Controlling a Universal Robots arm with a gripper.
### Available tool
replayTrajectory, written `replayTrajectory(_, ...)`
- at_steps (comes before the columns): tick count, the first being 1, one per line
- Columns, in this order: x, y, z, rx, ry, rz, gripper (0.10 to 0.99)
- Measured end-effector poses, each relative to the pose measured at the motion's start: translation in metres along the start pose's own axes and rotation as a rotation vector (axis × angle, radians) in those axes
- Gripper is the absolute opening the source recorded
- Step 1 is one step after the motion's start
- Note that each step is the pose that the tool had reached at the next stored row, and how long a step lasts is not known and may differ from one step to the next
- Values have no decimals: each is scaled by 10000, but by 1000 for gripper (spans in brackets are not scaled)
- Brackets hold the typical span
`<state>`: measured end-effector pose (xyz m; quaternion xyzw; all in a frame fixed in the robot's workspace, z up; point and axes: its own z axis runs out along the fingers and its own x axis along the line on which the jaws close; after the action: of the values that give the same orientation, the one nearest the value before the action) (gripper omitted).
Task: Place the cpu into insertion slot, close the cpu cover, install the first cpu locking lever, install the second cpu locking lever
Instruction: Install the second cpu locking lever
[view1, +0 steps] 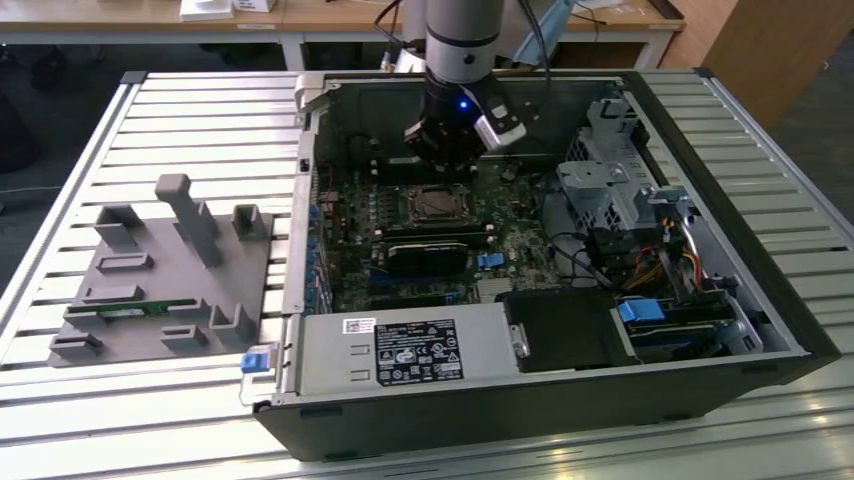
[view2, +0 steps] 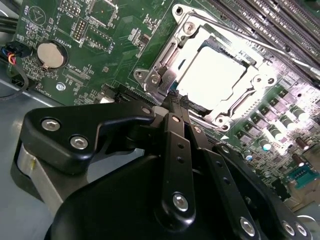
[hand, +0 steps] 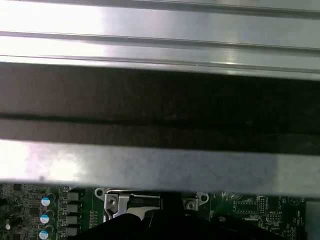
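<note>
In the exterior view my gripper (view1: 445, 158) hangs inside the open computer case, just behind the insertion slot (view1: 435, 204) on the green motherboard. In the second wrist view the cpu (view2: 215, 70) lies flat in the slot, its silver top bright. The cpu cover (view2: 200, 34) lies down around the chip as a silvery frame. My gripper (view2: 176, 100) is shut, its two black fingers pressed together with the tips at the socket's edge. Whether they touch a locking lever I cannot tell. A corner of the socket frame (hand: 117, 202) shows in the first wrist view.
Long memory slots (view2: 280, 20) run beside the socket, and a coin battery (view2: 50, 55) sits on the board. The drive cage (view1: 607, 185) and cables stand at the exterior view's right, the power supply (view1: 400, 350) in front. A grey fixture tray (view1: 160, 270) lies outside the case.
</note>
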<state>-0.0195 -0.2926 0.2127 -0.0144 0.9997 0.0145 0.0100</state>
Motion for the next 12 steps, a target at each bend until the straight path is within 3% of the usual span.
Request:
replayTrajectory(8, 2, -69, -2, 1, 0, 0, 106)
replayTrajectory(12, 2, -70, -23, 3, 1, 1, 106)
